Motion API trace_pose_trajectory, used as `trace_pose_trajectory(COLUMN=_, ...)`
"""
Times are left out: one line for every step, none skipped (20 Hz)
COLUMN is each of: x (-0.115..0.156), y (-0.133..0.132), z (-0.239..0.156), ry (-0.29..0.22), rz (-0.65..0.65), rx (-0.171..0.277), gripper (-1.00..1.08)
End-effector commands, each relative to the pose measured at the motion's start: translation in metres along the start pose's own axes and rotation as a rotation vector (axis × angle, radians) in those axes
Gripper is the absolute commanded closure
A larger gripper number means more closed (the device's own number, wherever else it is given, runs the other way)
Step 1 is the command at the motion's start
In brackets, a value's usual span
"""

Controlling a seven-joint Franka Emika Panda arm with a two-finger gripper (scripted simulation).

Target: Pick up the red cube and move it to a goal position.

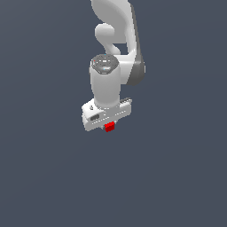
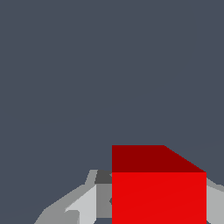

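The red cube (image 1: 109,127) shows as a small bright red block just under the white hand of my gripper (image 1: 108,123) in the exterior view. In the wrist view the red cube (image 2: 158,192) fills the space between the two grey fingers (image 2: 101,199), which press against its sides. My gripper (image 2: 157,205) is shut on the cube. The fingertips just show below the hand in the exterior view. Whether the cube rests on the surface or is lifted off it cannot be told.
A plain dark grey-blue surface (image 1: 177,177) spreads all around. The white arm (image 1: 117,26) rises behind the hand towards the exterior view's top.
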State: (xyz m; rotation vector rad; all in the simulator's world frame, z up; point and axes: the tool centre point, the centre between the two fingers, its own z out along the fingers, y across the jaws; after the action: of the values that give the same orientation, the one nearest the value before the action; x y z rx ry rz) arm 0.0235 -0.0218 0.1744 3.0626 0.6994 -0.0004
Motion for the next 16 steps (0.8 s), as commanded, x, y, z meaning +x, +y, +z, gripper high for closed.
trace_pose_trajectory(x=0.005, y=-0.005, z=-0.031, ry=0.0, rz=0.0, rx=0.0, gripper=1.08)
trace_pose_trajectory(x=0.007, y=-0.007, z=-0.042, ry=0.0, rz=0.0, rx=0.0, gripper=1.08)
trace_pose_trajectory(x=0.009, y=-0.009, z=-0.054, ry=0.0, rz=0.0, rx=0.0, gripper=1.08)
trace_pose_trajectory(x=0.011, y=-0.011, z=-0.065, ry=0.0, rz=0.0, rx=0.0, gripper=1.08)
trace_pose_trajectory(x=0.014, y=-0.013, z=-0.077, ry=0.0, rz=0.0, rx=0.0, gripper=1.08)
trace_pose_trajectory(x=0.016, y=-0.015, z=-0.088, ry=0.0, rz=0.0, rx=0.0, gripper=1.08)
trace_pose_trajectory(x=0.018, y=-0.017, z=-0.099, ry=0.0, rz=0.0, rx=0.0, gripper=1.08)
trace_pose_trajectory(x=0.02, y=-0.018, z=-0.11, ry=0.0, rz=0.0, rx=0.0, gripper=1.08)
trace_pose_trajectory(x=0.022, y=-0.02, z=-0.12, ry=0.0, rz=0.0, rx=0.0, gripper=1.08)
trace_pose_trajectory(x=0.024, y=-0.022, z=-0.131, ry=0.0, rz=0.0, rx=0.0, gripper=1.08)
trace_pose_trajectory(x=0.026, y=-0.024, z=-0.141, ry=0.0, rz=0.0, rx=0.0, gripper=1.08)
trace_pose_trajectory(x=0.028, y=-0.025, z=-0.152, ry=0.0, rz=0.0, rx=0.0, gripper=1.08)
trace_pose_trajectory(x=0.03, y=-0.027, z=-0.162, ry=0.0, rz=0.0, rx=0.0, gripper=1.08)
trace_pose_trajectory(x=0.032, y=-0.028, z=-0.172, ry=0.0, rz=0.0, rx=0.0, gripper=1.08)
trace_pose_trajectory(x=0.035, y=-0.03, z=-0.182, ry=0.0, rz=0.0, rx=0.0, gripper=1.08)
trace_pose_trajectory(x=0.037, y=-0.031, z=-0.191, ry=0.0, rz=0.0, rx=0.0, gripper=1.08)
